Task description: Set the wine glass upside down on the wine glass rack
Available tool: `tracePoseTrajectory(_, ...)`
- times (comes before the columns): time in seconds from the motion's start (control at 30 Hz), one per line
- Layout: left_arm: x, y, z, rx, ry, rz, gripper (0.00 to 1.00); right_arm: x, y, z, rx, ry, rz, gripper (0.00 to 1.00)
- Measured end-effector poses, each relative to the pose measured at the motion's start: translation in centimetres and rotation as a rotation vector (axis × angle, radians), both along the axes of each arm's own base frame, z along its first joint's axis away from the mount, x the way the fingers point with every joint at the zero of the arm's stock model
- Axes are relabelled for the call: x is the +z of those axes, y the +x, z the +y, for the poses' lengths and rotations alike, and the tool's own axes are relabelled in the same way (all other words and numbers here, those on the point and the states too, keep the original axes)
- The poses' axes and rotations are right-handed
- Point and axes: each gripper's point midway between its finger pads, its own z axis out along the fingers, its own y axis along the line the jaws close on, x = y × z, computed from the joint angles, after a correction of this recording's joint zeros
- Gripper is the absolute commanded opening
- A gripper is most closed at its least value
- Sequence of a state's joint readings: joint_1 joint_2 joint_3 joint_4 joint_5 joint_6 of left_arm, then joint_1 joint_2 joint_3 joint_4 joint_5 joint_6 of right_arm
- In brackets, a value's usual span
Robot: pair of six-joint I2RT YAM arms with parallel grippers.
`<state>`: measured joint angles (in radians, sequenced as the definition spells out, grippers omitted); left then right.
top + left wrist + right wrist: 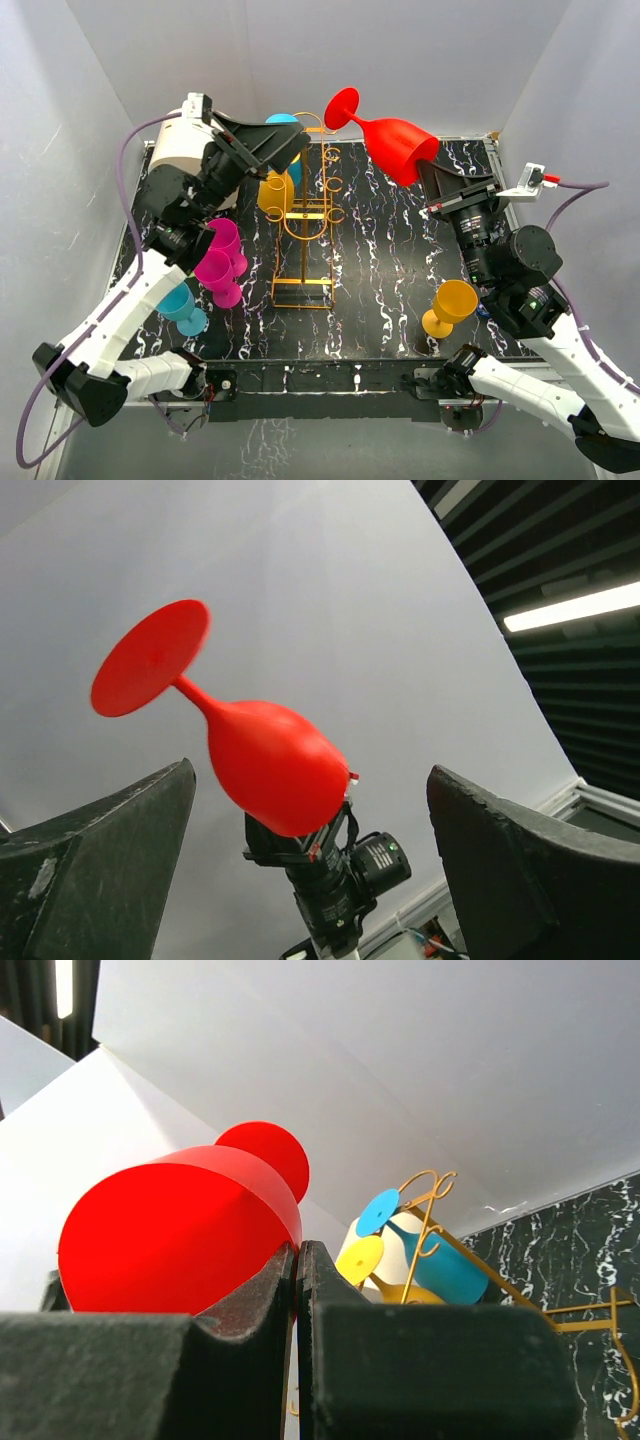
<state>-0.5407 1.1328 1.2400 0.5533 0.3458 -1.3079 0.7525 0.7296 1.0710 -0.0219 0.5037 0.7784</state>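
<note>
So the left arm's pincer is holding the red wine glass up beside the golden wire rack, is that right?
Not quite: it is the right pincer that holds the red wine glass up beside the golden wire rack, clamped on its rim. The left pincer is open and empty. The top external view shows this.

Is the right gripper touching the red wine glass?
Touching. The right wrist view shows the right gripper closed on the red wine glass, pinching its rim wall between both fingers.
</note>
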Motion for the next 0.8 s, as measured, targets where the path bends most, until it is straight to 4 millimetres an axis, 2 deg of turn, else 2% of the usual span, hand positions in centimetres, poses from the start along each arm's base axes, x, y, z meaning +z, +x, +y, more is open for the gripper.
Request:
tracePoseTrajectory(0.17,-2.2,2.4,-2.9,-0.002,-0.017,0.108,0.99,0.3,-0.1,0.7,0.034,0.022,-0.018,0.00)
tracePoseTrajectory(0.43,-3.8,3.2,-6.4,-0.039,-0.056,0.212,0.98,-0.4,-0.1,1.9,0.089,0.024,-0.022,0.00)
tracePoseTrajectory(0.53,-3.6,2.8,-7.2,-0.048,-0.083,0.218,0.85,-0.6,0.0,2.2,0.098,0.019,-0.019,0.00)
tracePoseTrajectory(0.6,-3.1,2.5,-7.5,-0.053,-0.108,0.215,0.73,-0.9,0.1,2.4,0.101,0.013,-0.014,0.00)
tracePoseTrajectory(0.7,-2.1,2.7,-7.7,-0.048,-0.139,0.216,0.60,-0.8,0.1,2.7,0.111,0.012,-0.017,0.00)
tracePoseTrajectory(0.8,-1.3,3.2,-7.9,-0.030,-0.140,0.225,0.52,-0.4,-0.1,2.9,0.126,0.018,-0.035,0.00)
